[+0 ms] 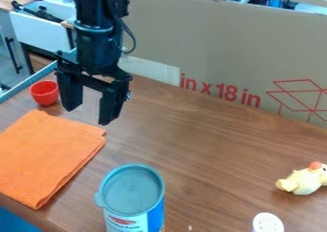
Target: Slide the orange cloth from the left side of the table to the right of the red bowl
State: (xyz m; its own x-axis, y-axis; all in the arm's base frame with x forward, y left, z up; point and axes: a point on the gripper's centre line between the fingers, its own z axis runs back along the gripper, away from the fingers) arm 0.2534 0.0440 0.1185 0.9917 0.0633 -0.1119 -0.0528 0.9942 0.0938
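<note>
Camera view: we see the black gripper [91, 116] hanging over the wooden table [211, 150], its two fingers spread wide with nothing between them. Nearest to it are the folded orange cloth [48, 154], flat along the view's left side, and the small red cup [45, 93], upright just beyond the cloth.

We judge the cloth light, soft and limp — hard to damage, but likely to sag or unfold — so we would pinch several layers together at a corner or folded edge. The cup looks light, smooth and perhaps slightly springy; we would take it gently across its sides or by one wall at the rim.

Closer to the camera stands a lidded canister [131, 193], with a yellow toy bird [303, 181] lying farther right. A cardboard panel [211, 40] rises behind.
</note>
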